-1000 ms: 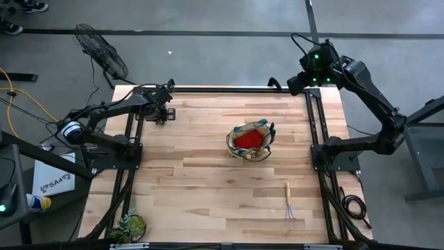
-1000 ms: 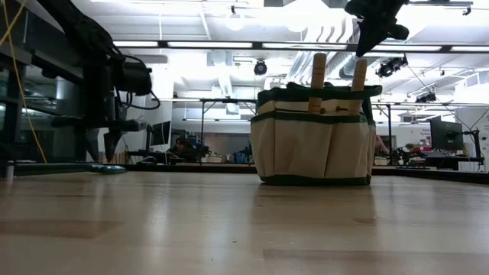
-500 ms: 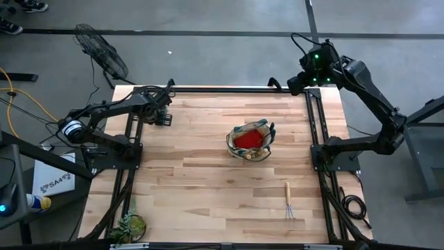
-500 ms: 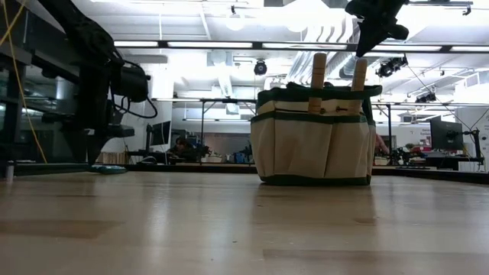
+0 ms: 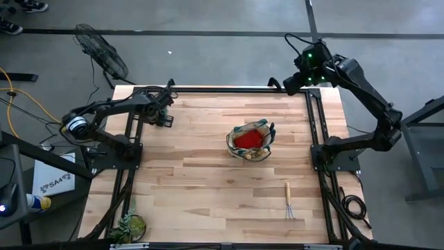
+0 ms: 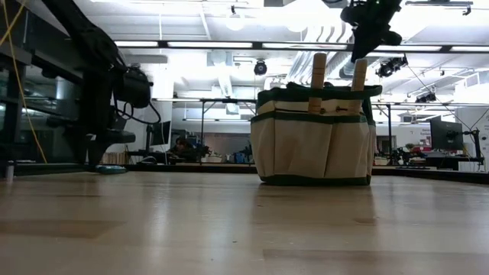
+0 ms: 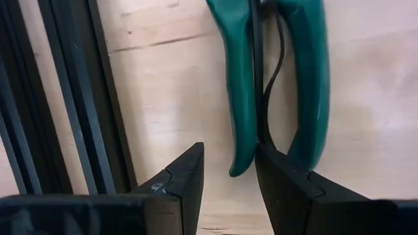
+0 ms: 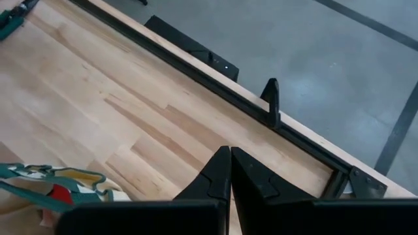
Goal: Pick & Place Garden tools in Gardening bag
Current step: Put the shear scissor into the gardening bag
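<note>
The left gripper is at the table's far left corner, jaws apart, one green handle of a pruner lying between the fingertips but not yet squeezed; whether either pad touches it I cannot tell. The right gripper waits above the far right edge, jaws together on nothing. The step in hand looks like picking up this pruner: the next move calls for closing firmly on the handle, lifting, then carrying it right to the gardening bag mid-table. Counted: one pruner out, one hand rake lying near right, one bag already holding a red cloth and two wooden handles, and one plant clump at the near left corner.
</note>
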Robot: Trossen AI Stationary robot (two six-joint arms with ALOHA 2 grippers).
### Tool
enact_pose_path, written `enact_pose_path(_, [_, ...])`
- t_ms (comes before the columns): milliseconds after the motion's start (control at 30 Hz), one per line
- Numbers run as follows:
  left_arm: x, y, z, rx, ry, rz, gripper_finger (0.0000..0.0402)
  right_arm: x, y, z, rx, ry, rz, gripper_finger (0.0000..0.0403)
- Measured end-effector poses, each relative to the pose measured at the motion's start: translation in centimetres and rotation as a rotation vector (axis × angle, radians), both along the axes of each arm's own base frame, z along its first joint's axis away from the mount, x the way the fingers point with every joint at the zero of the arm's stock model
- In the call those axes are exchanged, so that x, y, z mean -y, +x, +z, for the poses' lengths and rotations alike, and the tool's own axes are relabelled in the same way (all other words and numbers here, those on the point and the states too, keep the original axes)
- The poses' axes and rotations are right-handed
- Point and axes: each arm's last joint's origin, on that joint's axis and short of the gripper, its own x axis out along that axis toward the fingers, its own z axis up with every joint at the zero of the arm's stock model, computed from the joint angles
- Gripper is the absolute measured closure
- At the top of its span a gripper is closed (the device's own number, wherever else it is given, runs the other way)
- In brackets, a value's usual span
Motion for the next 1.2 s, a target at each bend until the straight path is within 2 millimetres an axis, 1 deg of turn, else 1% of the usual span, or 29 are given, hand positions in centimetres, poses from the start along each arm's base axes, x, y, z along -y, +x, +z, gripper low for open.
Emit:
enact_pose_path(367, [-0.17, 0.14, -0.6, -0.019, -0.016, 0.0, 0.027, 0.01, -0.01, -0.01, -0.009, -0.006, 0.005, 0.04])
enact_pose_path(800, [-0.61, 0.55, -0.53, 0.024, 0.031, 0.001, 0.027, 0.01, -0.02, -0.01, -0.011, -0.007, 0.003, 0.04])
enact_pose_path(967, [-0.85, 0.84, -0.49, 0.067, 0.047, 0.006, 0.027, 0.01, -0.02, -0.01, -0.011, -0.007, 0.004, 0.04])
enact_pose_path(1067, [-0.92, 0.96, -0.47, 0.086, 0.05, 0.007, 0.0281, 0.01, -0.02, -0.02, -0.011, -0.006, 0.004, 0.04])
enact_pose_path(1200, [-0.96, 1.02, -0.46, 0.096, 0.051, 0.008, 0.0322, -0.04, -0.06, -0.05, -0.015, -0.001, 0.004, 0.04])
